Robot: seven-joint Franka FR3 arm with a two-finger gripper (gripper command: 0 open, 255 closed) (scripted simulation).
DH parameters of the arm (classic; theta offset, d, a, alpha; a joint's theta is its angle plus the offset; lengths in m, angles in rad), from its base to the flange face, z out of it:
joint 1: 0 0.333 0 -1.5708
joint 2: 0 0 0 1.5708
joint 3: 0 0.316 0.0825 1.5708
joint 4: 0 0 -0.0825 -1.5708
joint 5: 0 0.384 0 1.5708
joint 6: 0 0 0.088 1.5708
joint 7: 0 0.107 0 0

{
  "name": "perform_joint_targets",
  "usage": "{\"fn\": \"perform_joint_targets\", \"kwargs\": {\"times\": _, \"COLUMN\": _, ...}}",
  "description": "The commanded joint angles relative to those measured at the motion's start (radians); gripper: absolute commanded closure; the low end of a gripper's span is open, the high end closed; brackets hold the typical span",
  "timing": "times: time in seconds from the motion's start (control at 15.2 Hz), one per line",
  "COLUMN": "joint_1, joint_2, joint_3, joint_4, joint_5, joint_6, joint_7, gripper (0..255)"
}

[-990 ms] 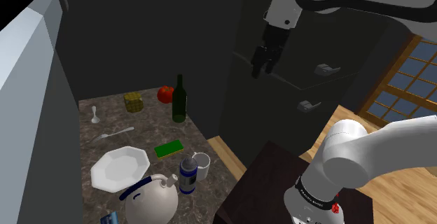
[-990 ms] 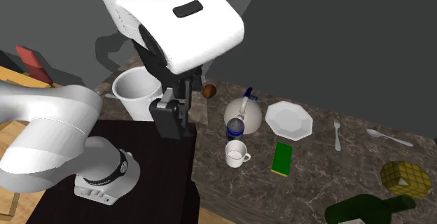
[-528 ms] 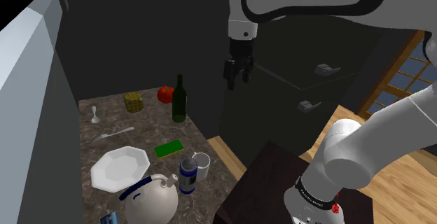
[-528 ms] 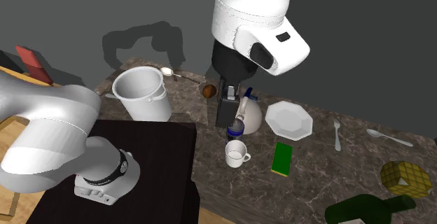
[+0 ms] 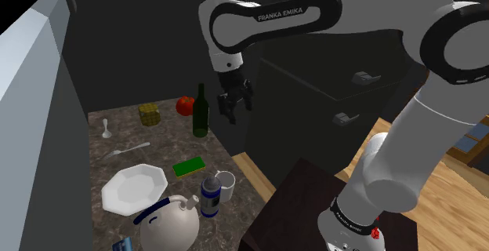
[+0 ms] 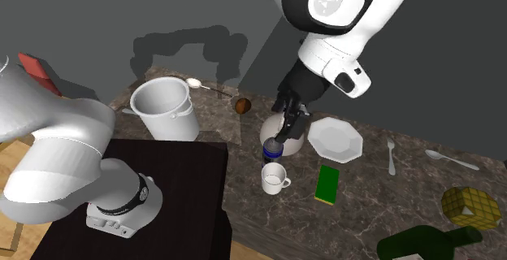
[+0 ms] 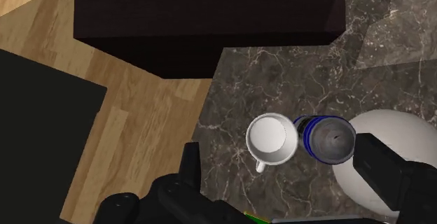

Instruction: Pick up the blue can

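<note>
The blue can (image 5: 210, 197) stands upright near the marble counter's front edge, between a white mug (image 5: 226, 184) and a white teapot (image 5: 171, 222). My black gripper (image 5: 234, 107) hangs open well above them with nothing between its fingers. In the second exterior view the gripper (image 6: 289, 122) overlaps the teapot (image 6: 286, 134), just above the can (image 6: 273, 149). The wrist view looks straight down: the can's grey top (image 7: 328, 139) lies beside the mug (image 7: 272, 139), nearer the right finger (image 7: 382, 170) of the gripper (image 7: 276, 156).
A white plate (image 5: 135, 187), a green flat block (image 5: 189, 165), a dark bottle (image 5: 201, 112), a red fruit (image 5: 185, 105), a yellow cube (image 5: 150, 115) and a spoon (image 5: 125, 150) share the counter (image 5: 161, 141). A white bucket (image 6: 165, 108) stands by the dark stand (image 6: 175, 193).
The arm has swung toward the shoulder view's left and come lower, from beside the dark cabinet to over the counter's edge above the mug and can. The fingers stay open.
</note>
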Motion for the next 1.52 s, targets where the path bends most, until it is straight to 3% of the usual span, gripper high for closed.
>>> {"fn": "perform_joint_targets", "kwargs": {"times": 0.0, "joint_1": 0.013, "joint_2": 0.099, "joint_3": 0.015, "joint_4": 0.059, "joint_5": -0.014, "joint_6": -0.025, "joint_7": 0.013, "gripper": 0}}
{"fn": "perform_joint_targets", "kwargs": {"times": 1.12, "joint_1": 0.199, "joint_2": 0.905, "joint_3": 0.077, "joint_4": 0.615, "joint_5": -0.094, "joint_6": -0.311, "joint_7": 0.093, "gripper": 0}}
{"fn": "perform_joint_targets", "kwargs": {"times": 1.45, "joint_1": 0.202, "joint_2": 0.947, "joint_3": 0.072, "joint_4": 0.619, "joint_5": -0.1, "joint_6": -0.272, "joint_7": 0.094, "gripper": 0}}
